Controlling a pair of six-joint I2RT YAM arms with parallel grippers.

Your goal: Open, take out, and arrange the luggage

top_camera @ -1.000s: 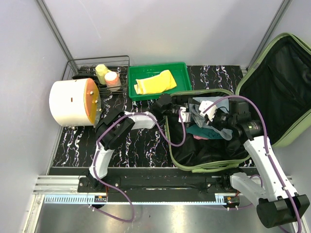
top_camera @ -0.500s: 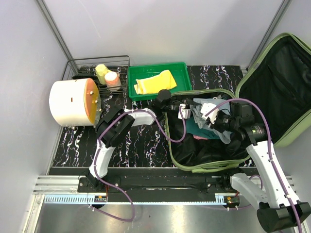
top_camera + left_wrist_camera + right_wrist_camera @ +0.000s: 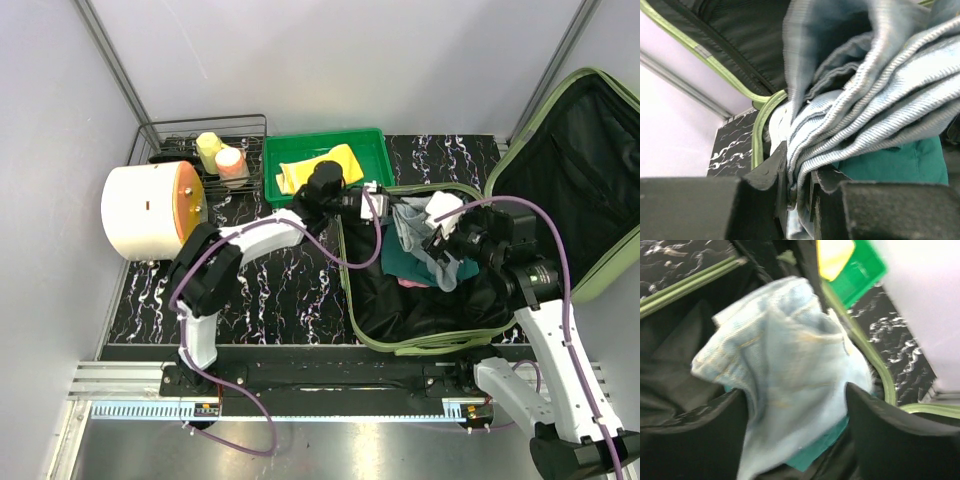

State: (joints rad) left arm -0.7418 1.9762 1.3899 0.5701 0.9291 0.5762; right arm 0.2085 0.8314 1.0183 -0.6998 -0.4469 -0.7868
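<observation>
Emptying the luggage is the step in hand: it lies unzipped at the right of the worktop, its lid thrown back toward the far right and its black-lined base facing up, so the opening looks done while the taking out and arranging do not. Inside the base, toward its far left corner, a pale denim garment sits bunched over a teal garment. The left pincer reaches in over the luggage's left rim and is clamped on a folded edge of the denim, with ribbed cloth squeezed tight between its pads. The right pincer hangs over the same bundle from the right with its fingers standing apart; the denim lies between them, but they do not appear to squeeze it. I judge that the left arm alone carries the garment, which makes this the start of its removal. The next move calls for the left arm to raise the cloth high enough to clear the zip rim before swinging left, since a low drag could snag the fabric or pull the teal piece along. The right arm needs to draw back so that its fingers do not catch the trailing folds. A likely landing place is the green tray at the far side, just left of the luggage, where a yellow cloth lies.
</observation>
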